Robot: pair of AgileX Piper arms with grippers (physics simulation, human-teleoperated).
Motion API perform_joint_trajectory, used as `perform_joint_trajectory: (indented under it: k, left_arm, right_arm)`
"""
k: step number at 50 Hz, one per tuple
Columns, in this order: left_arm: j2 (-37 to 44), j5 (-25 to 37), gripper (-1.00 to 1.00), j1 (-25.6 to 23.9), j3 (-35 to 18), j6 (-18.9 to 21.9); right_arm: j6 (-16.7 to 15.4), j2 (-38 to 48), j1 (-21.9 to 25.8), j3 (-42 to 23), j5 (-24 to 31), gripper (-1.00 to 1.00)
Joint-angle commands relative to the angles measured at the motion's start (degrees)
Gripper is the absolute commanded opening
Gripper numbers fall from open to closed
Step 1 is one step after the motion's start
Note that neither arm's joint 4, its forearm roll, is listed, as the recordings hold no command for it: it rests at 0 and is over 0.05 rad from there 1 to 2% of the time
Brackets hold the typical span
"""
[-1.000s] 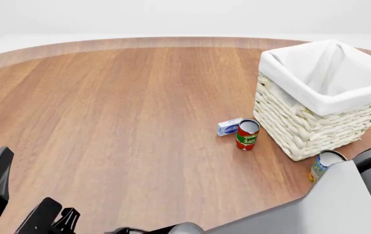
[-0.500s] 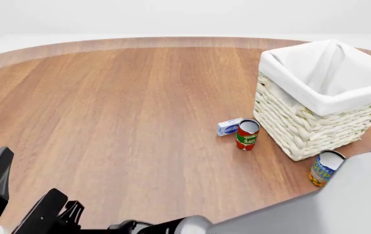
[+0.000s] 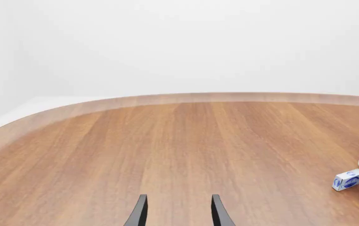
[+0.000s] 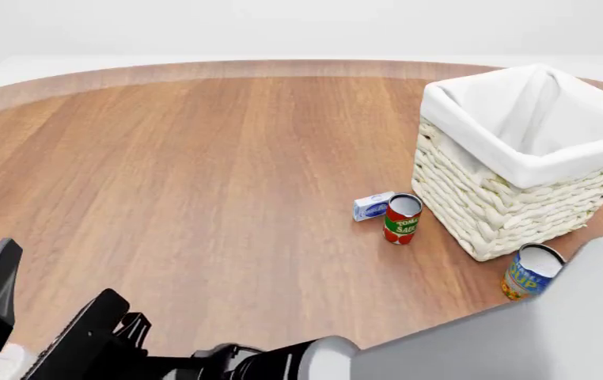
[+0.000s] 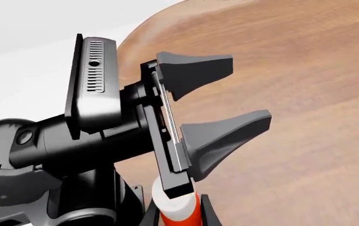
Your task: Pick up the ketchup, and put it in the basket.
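Everything is rendered sharp under bright, even light; only a faint soft shadow is cast beneath the square cream wicker basket (image 4: 513, 162).

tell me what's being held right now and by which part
The right gripper looks clamped on the ketchup bottle, on its upper body just below the white cap. The left gripper is open and empty.

The wooden table (image 4: 196, 158) carries a wicker basket (image 4: 502, 206), a red-green can (image 4: 401, 219) beside a small blue-white box (image 4: 371, 206), and a blue-yellow can (image 4: 529, 273), all well to the right of the left fingers (image 3: 138, 213).
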Motion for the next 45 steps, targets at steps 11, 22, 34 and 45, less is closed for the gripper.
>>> perform_joint_trajectory:
  k: [11,22,34,45]
  left_arm:
    - [0.0,0.0,1.0,0.0,0.0,0.0]
    - [0.0,0.0,1.0,0.0,0.0,0.0]
    - [0.0,0.0,1.0,0.0,0.0,0.0]
    - [0.0,0.0,1.0,0.0,0.0,0.0]
  right_arm:
    - [2.17,-1.57,-2.07,1.75,-1.69,-1.0]
    - [3.04,-2.28,-3.74,2.92,-2.71,-1.0]
    - [3.87,-3.78,-5.9,4.42,-3.73,-1.0]
    - [4.74,-5.83,-8.18,6.07,-4.72,-1.0]
